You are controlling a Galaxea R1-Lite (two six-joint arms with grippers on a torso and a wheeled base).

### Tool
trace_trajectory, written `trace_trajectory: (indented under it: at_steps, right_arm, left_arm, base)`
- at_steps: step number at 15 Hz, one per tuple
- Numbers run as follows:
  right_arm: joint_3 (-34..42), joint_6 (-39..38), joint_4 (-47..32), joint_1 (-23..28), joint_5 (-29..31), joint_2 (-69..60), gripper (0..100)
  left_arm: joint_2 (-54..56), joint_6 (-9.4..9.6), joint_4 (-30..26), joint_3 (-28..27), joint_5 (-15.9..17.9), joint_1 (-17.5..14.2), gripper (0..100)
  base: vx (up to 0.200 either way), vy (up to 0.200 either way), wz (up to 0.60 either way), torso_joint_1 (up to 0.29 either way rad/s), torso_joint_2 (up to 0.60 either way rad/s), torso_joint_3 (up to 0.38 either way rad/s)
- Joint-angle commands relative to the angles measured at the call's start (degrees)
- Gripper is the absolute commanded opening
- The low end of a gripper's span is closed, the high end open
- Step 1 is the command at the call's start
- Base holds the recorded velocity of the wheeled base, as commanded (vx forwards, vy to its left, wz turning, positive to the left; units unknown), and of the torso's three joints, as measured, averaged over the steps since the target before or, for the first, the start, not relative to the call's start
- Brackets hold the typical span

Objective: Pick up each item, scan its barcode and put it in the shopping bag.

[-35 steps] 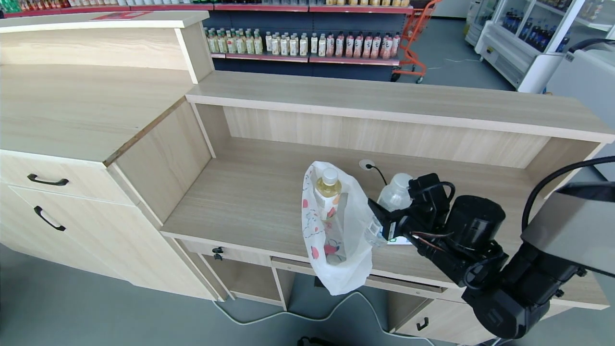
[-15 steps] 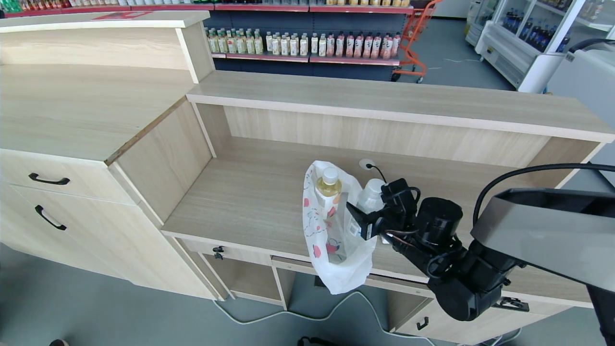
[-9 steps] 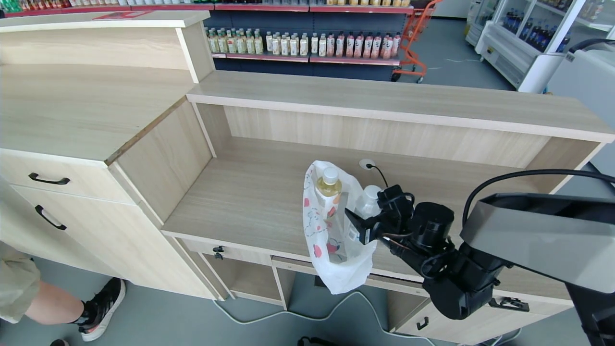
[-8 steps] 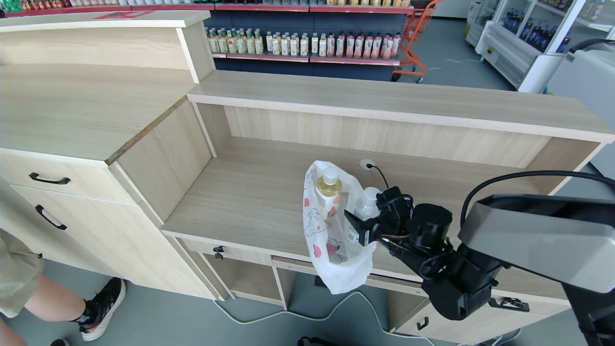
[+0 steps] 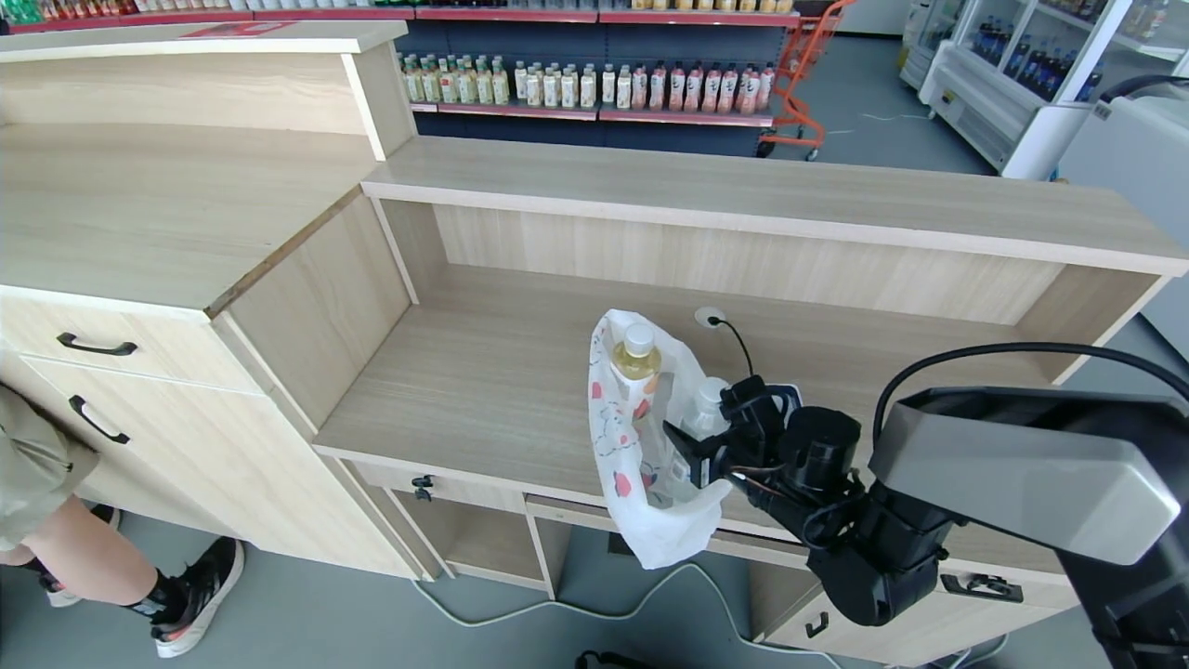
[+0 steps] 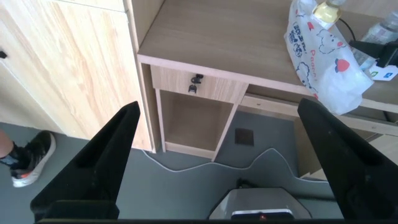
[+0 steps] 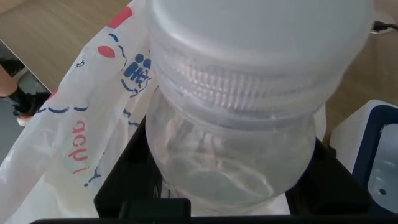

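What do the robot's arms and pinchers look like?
The right arm has a big grey boxy part, then chunky round black joints, like cans stuck together. A thick black cable loops over it, and thin reddish wires show near the wrist. The right gripper is black. The left gripper has two flat black fingers that get narrower toward the tips.

clear bottle (image 5: 706, 415) base hidden, sunk in shopping bag (image 5: 608, 437)

right claw (image 5: 695, 446) clamped on clear bottle (image 5: 704, 418), arm outstretched, left claw (image 6: 217, 106) spread wide
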State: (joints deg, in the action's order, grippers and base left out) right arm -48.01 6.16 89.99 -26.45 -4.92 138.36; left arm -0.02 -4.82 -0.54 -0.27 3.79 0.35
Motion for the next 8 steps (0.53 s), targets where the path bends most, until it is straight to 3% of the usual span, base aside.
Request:
trace_trajectory:
  at_steps: [1,2,8]
  right_arm:
    - [0.11,0.08,0.01,0.0,0.0,0.5,0]
    - [0.28,0.08,0.01,0.0,0.0,0.5,100]
    - [0.02,-0.62,0.01,0.35,-0.08,-2.92,100]
  left_arm:
    - [0.02,-0.02,0.01,0.0,-0.01,0.0,100]
    - [0.02,-0.02,0.01,0.0,-0.01,0.0,100]
    - [0.02,-0.02,0.01,0.0,-0.01,0.0,100]
  base:
    - [0.0,0.0,0.0,0.0,0.0,0.0]
    - [0.0,0.0,0.0,0.0,0.0,0.0]
    - [0.0,0.0,0.0,0.0,0.0,0.0]
